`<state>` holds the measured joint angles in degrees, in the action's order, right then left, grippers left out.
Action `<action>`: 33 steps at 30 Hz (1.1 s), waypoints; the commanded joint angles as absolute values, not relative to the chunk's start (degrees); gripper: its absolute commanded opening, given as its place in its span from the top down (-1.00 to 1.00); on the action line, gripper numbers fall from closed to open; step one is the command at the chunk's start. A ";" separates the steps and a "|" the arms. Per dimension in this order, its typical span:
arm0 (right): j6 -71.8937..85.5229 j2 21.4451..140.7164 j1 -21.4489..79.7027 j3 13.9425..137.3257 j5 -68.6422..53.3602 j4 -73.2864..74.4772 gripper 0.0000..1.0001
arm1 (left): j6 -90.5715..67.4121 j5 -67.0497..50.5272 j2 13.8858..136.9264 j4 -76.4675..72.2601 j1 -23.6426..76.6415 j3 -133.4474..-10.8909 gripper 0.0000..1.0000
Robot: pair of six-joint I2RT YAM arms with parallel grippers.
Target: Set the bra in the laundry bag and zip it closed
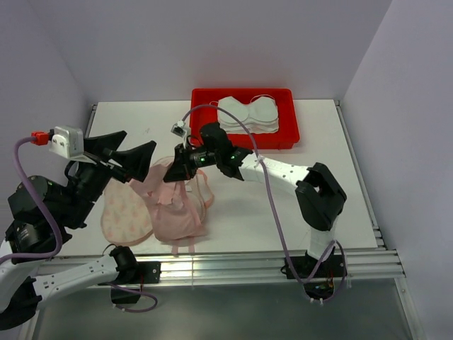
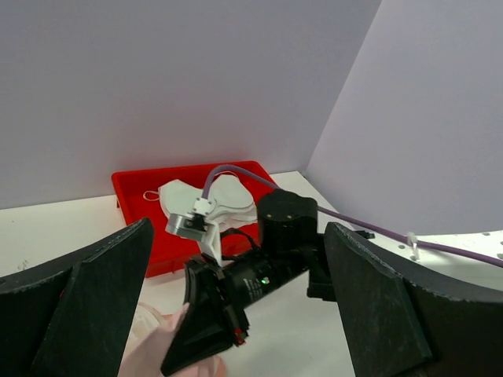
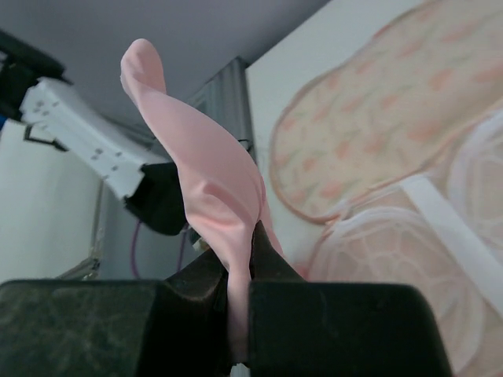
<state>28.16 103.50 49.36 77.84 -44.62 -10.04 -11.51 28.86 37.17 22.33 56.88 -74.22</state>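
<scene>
As right end effector [image 3: 240, 292] pinches it, pink bra [image 3: 206, 169] twists upward

This looks like a robotics lab test cell: plain pale lilac panel walls [image 1: 212, 42] box in a flat white desk [image 1: 333, 205]. Two black-and-white jointed robot arms [image 1: 320, 193] are bolted to a ribbed aluminium rail [image 1: 233, 265], with purple cables [image 1: 21, 142] trailing.

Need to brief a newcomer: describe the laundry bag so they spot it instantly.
On the white table, look at the near edge, left of centre. The laundry bag lies flat there beside the plain pink bra; only it is cream with small pink-orange print.
</scene>
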 commanded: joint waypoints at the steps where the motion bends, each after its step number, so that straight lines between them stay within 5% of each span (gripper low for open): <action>1: 25.23 106.16 47.03 83.75 -41.31 -10.55 1.00 | -10.28 29.80 39.11 20.13 57.04 -73.74 -0.95; 13: 25.22 123.66 43.68 97.90 -40.78 -5.19 1.00 | -10.45 30.32 40.60 20.13 57.04 -73.04 -0.95; 24: 25.49 128.06 43.42 98.26 -35.43 -2.81 0.92 | -28.55 32.43 38.94 30.14 57.04 -62.16 -0.65; 27: 25.23 128.50 43.42 98.26 -33.05 -1.23 0.85 | -33.83 33.04 37.44 31.64 57.04 -58.73 -0.54; 33: 24.00 129.46 43.42 99.22 -28.39 2.45 0.34 | -44.10 35.15 38.23 36.98 57.04 -54.15 -0.42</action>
<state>25.43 127.90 43.62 96.44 -31.77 0.51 -36.03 32.53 38.39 33.89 56.88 -55.53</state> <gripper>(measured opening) 0.304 0.719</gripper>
